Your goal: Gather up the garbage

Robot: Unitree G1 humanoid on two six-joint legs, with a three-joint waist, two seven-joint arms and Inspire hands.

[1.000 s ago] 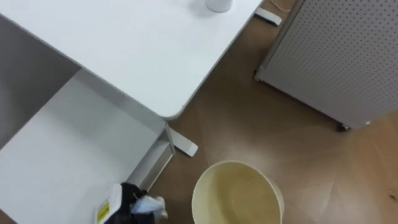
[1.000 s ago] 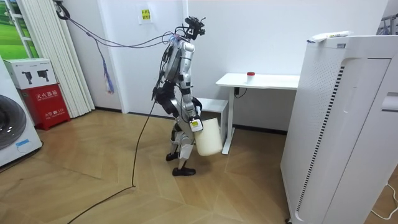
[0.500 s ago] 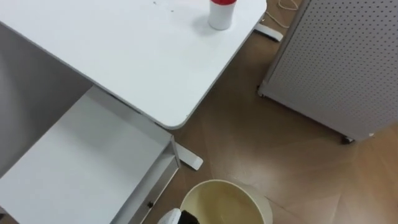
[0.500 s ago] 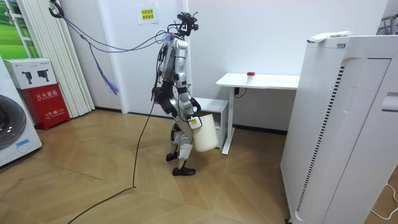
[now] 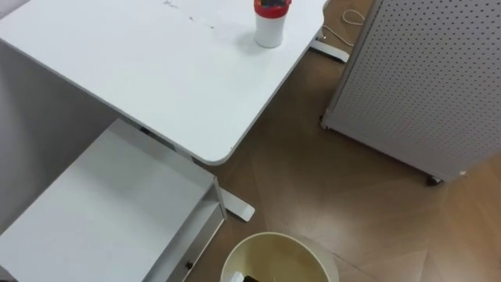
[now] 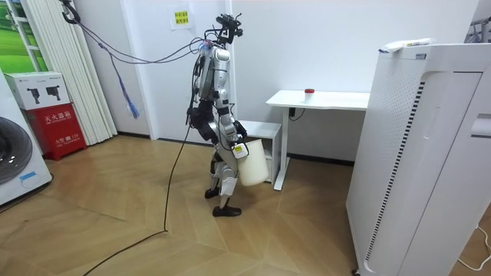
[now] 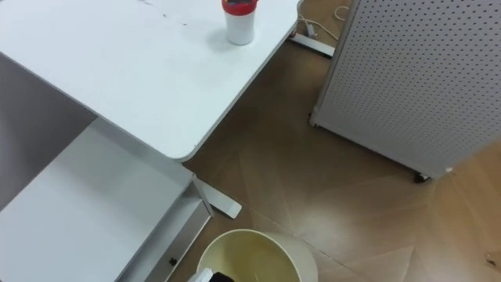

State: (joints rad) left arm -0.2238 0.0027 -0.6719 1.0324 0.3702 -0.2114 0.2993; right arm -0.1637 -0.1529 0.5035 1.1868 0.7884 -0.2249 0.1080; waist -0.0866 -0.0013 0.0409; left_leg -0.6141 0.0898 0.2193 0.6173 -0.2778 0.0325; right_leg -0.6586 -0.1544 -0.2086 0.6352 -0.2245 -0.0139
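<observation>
1. The robot stands beside the white desk [image 6: 318,98], a cream bin [image 5: 282,252] held at its knee.
2. What looks like its right hand sits at the bin's rim; its grip I cannot tell.
3. A red-lidded cup [image 5: 270,22] stands near the desk's far edge

"Where's the robot standing?"

"Upright on the wood floor [image 6: 115,222], just off the corner of the white counter [image 6: 330,99] that stands against the wall. A pale bin [image 6: 255,167] is beside its thigh, and one hand [image 6: 240,149] is at the rim."

"Anything on the counter?"

"A small red-topped thing [image 6: 309,91], near the back. A tall white cabinet [image 6: 422,153] stands at the room view's right. At its left there's a washing machine [image 6: 19,165] and a red box [image 6: 60,128]."
</observation>
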